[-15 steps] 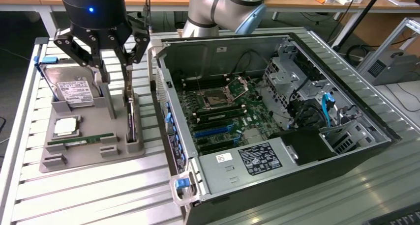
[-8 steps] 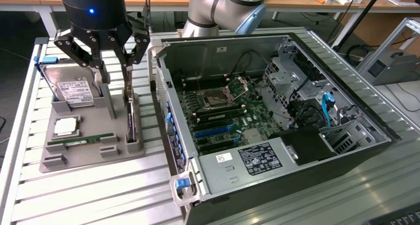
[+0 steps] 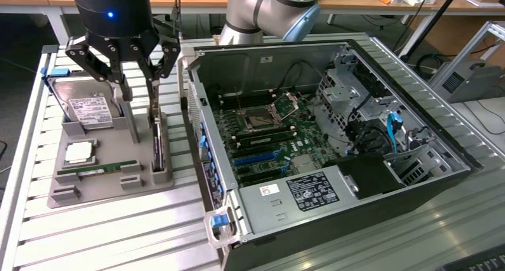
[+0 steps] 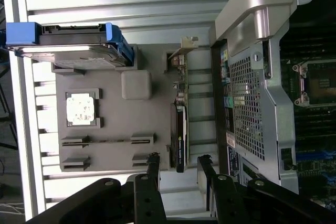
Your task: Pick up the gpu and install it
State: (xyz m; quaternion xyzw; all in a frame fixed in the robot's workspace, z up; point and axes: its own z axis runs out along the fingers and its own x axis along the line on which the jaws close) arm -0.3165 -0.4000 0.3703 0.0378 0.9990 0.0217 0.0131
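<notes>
The claw (image 3: 136, 76) hangs open and empty above the gpu (image 3: 158, 145). The gpu stands on edge in the grey holder (image 3: 110, 155) on the table (image 3: 118, 235), just beside the computer case (image 3: 261, 61).

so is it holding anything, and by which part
Nothing is held: the gripper is open above the gpu, which sits on edge in its tray.

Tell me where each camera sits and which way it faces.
Exterior view: off the arm, raised, looking down on the gray tray and open computer case; arm and open end effector show.
Wrist view: on the wrist, looking past the end effector at the gpu standing on edge in the tray.
Shared: tray, gpu, hard drive, case, end effector.
</notes>
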